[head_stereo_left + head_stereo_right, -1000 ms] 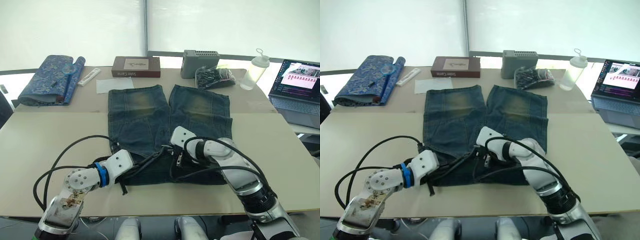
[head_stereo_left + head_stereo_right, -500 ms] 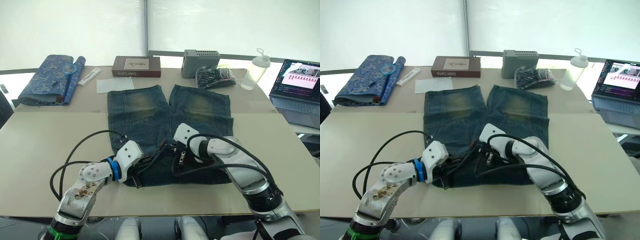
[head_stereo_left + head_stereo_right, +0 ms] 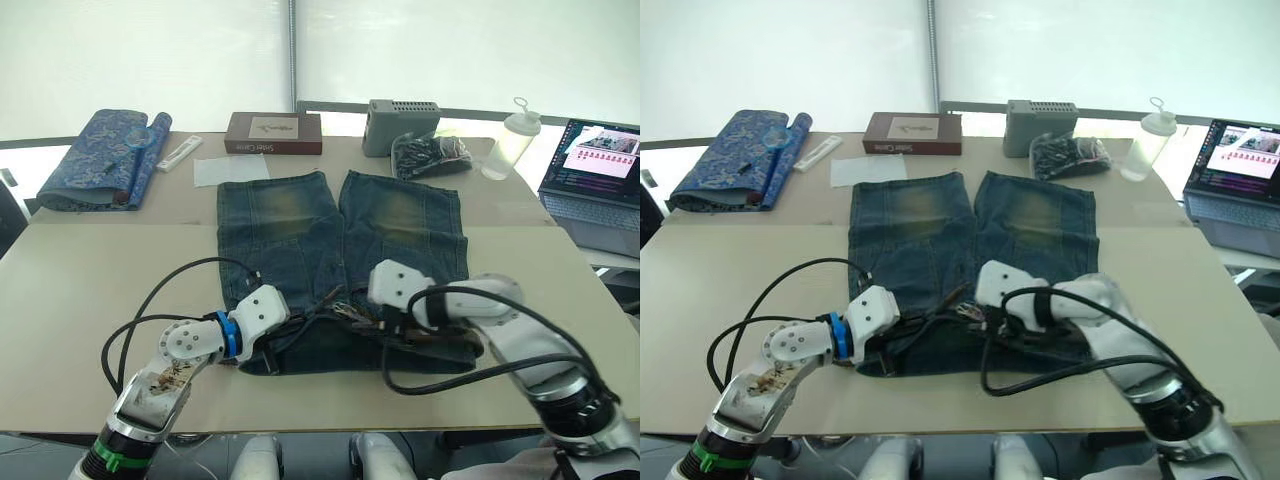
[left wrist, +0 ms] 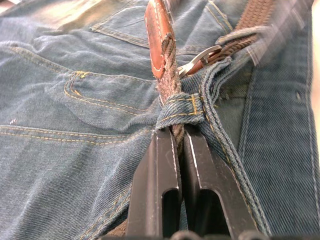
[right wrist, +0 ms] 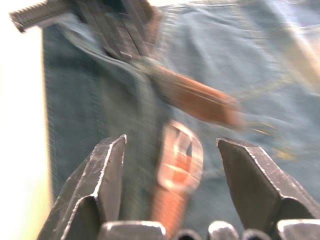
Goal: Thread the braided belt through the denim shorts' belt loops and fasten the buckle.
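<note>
Since a second ago: right gripper [image 5: 170,150] has shifted rightward along the waistband; left gripper [image 4: 179,142] has shifted slightly at the waistband. Denim shorts [image 3: 300,240] lie flat on the table [image 3: 80,290], legs pointing away, waistband at the near edge. Left gripper clamped on the braided belt [image 4: 162,55] just below a belt loop [image 4: 180,110]; the leather-tipped end sticks up through the loop. Buckle [image 4: 200,56] lies on the denim just beyond. Right gripper spread wide, grasping nothing, hovering over the buckle. On the far edge: a clear bottle [image 3: 508,140], contents indiscernible; a brown box [image 3: 273,132], closed.
</note>
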Controlling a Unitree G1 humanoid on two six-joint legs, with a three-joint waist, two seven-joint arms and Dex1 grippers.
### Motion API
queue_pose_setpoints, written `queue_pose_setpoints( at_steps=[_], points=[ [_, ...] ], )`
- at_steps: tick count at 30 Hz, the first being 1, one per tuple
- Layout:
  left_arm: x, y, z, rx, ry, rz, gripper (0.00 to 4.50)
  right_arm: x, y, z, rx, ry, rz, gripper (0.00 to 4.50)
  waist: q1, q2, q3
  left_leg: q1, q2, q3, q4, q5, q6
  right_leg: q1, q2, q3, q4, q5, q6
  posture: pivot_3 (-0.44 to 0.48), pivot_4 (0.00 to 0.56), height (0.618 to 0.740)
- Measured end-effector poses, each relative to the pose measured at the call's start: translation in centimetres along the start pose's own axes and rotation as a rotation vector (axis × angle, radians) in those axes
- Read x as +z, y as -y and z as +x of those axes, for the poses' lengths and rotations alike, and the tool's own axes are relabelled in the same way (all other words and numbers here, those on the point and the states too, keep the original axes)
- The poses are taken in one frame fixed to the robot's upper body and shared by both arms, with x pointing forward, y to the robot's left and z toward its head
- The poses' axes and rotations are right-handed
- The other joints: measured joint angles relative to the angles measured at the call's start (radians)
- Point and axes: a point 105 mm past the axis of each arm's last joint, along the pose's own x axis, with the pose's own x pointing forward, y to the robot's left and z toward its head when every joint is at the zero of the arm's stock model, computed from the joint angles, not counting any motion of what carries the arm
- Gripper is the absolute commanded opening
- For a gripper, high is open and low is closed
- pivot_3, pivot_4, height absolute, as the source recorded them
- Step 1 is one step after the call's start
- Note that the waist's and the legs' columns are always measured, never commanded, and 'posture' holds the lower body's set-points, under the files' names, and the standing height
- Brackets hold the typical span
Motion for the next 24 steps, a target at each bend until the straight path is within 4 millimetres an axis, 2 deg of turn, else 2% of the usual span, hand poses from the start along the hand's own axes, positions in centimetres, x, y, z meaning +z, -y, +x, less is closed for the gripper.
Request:
queue_pose_setpoints(
  at_steps=[5,10,15,19,24],
  points=[
    [-0.1,-0.1,0.0,-0.008,0.007,0.038,0.00,1.3,1.4,0.1,-0.055,0.020,-0.136,3.05,-0.002,0.000,0.000,0.000,0.000,0.000,0.000,0.000,0.000,-0.001,0.000,0.000,0.000,0.000,0.000,0.000,0.150,0.718],
    [-0.1,-0.2,0.2,-0.013,0.011,0.053,0.00,0.8,0.7,1.7,-0.013,0.005,-0.201,3.05,-0.001,0.000,0.000,-0.001,0.000,0.000,0.000,0.000,0.000,-0.001,0.000,0.000,-0.001,0.000,0.000,0.000,0.150,0.718],
    [0.0,-0.2,0.3,-0.020,0.015,0.075,0.00,0.9,1.0,2.5,-0.001,-0.004,-0.285,1.60,0.000,0.000,0.000,0.000,0.000,0.000,0.000,0.000,0.000,-0.001,0.000,0.000,-0.001,0.000,0.000,0.000,0.150,0.718],
    [0.1,-0.3,0.2,-0.026,0.005,0.113,0.00,1.5,1.4,2.6,0.000,0.007,-0.323,0.11,0.000,0.000,0.000,0.000,0.000,0.000,0.000,0.000,0.000,-0.001,0.000,0.000,0.000,0.000,0.000,0.000,0.150,0.718],
    [-0.1,-0.5,-0.1,-0.041,-0.012,0.122,0.00,1.3,1.1,2.6,0.034,0.003,-0.325,0.02,0.000,0.000,0.000,-0.001,0.000,0.000,0.000,0.000,0.000,-0.001,0.000,0.000,-0.001,0.000,0.000,0.000,0.150,0.718]
  ],
)
